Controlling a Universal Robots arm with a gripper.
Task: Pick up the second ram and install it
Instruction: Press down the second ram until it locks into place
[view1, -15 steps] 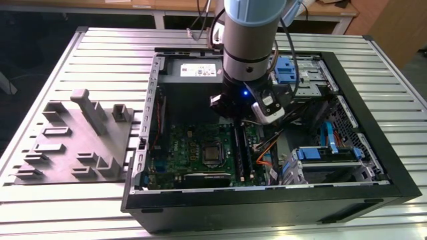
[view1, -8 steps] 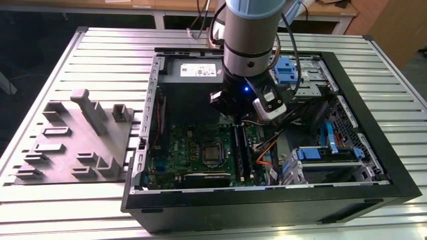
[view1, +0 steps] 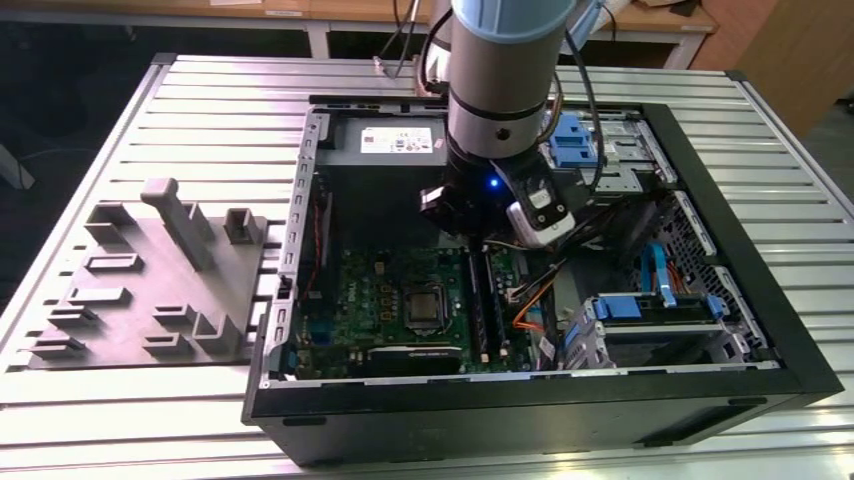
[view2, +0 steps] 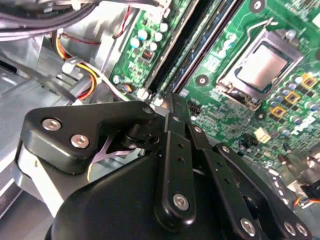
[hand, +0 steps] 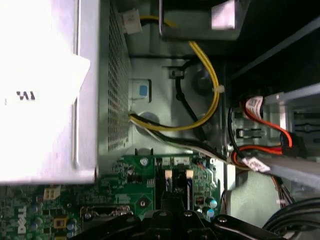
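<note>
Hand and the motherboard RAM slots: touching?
Cannot tell. In the second wrist view the hand overlaps the near end of the RAM slots, hiding any gap; the exterior view, with the hand, doesn't resolve it.

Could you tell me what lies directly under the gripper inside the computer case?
Under the gripper lie the green motherboard and its long black memory slots. The gripper's black body covers the slots' near ends.

My bench (view1: 200, 110) is a grey top of ribbed metal slats. On it lies an open black computer case (view1: 747, 290), toward the exterior view's right, and just beside that, on the exterior view's left, a grey fixture block (view1: 147, 290) with raised holders.
</note>
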